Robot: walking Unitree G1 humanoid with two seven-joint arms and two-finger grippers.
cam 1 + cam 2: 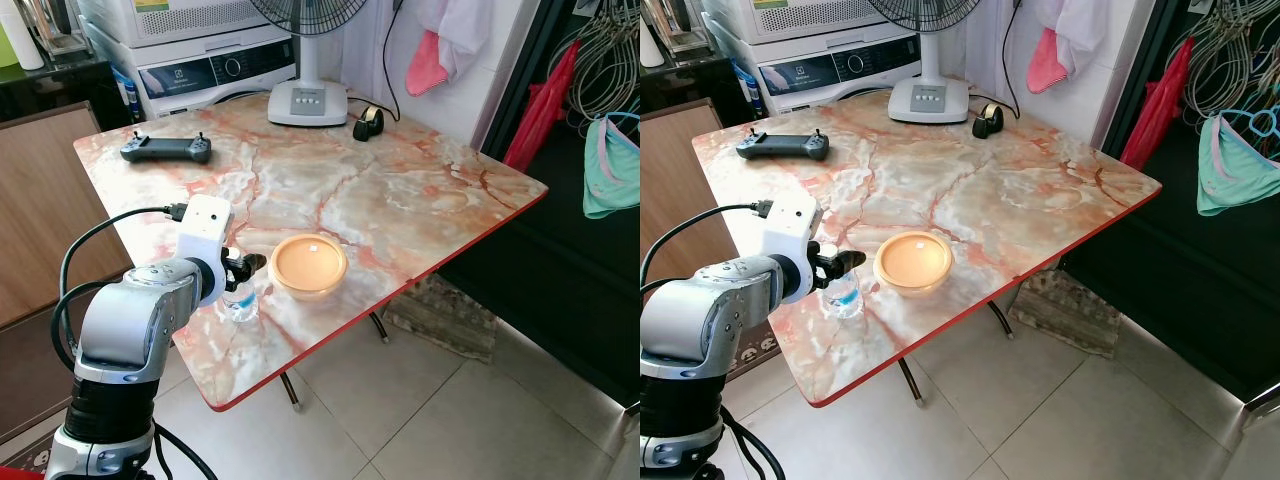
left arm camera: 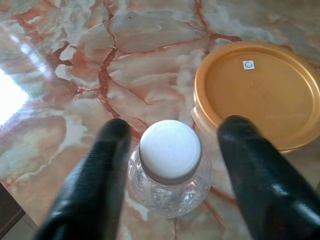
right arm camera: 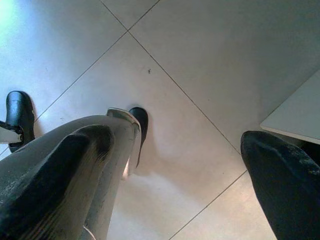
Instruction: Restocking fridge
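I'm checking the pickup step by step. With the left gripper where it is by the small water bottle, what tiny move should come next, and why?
Probably close the left gripper. In its wrist view the two black fingers stand open on either side of the water bottle, whose white cap sits midway between them, not yet gripped. The orange-lidded container sits just beside one finger, so closing straight in looks safer than shifting sideways.

On marble-patterned folding table (image 1: pixel 420 200): small clear plastic bottle (image 1: pixel 240 300) just left of round orange lidded container (image 1: pixel 309 266); black handheld controller (image 1: pixel 166 150), white fan base (image 1: pixel 307 102) behind.
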